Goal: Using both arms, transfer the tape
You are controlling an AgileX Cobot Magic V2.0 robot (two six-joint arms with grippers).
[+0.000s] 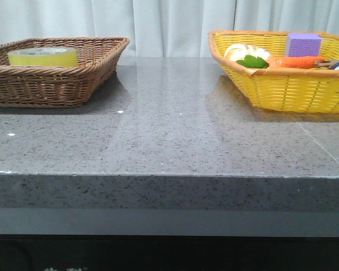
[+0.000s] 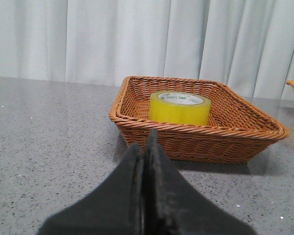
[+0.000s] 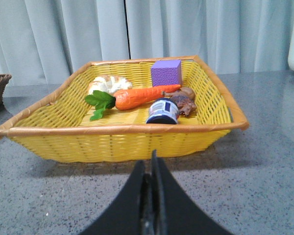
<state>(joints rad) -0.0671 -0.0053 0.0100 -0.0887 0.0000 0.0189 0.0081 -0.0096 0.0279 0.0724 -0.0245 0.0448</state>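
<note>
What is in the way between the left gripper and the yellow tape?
Only the near wall of the brown wicker basket. The tape sits inside it, and the left gripper, jaws shut, is outside on the table side. The tabletop between them is bare.

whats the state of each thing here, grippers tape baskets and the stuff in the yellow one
left gripper: shut, empty, short of the brown basket
right gripper: shut, empty, short of the yellow basket
tape: lying flat in the brown basket
yellow basket: upright, holding items
carrot: on its side
purple block: at the far wall
small can: tilted
</note>
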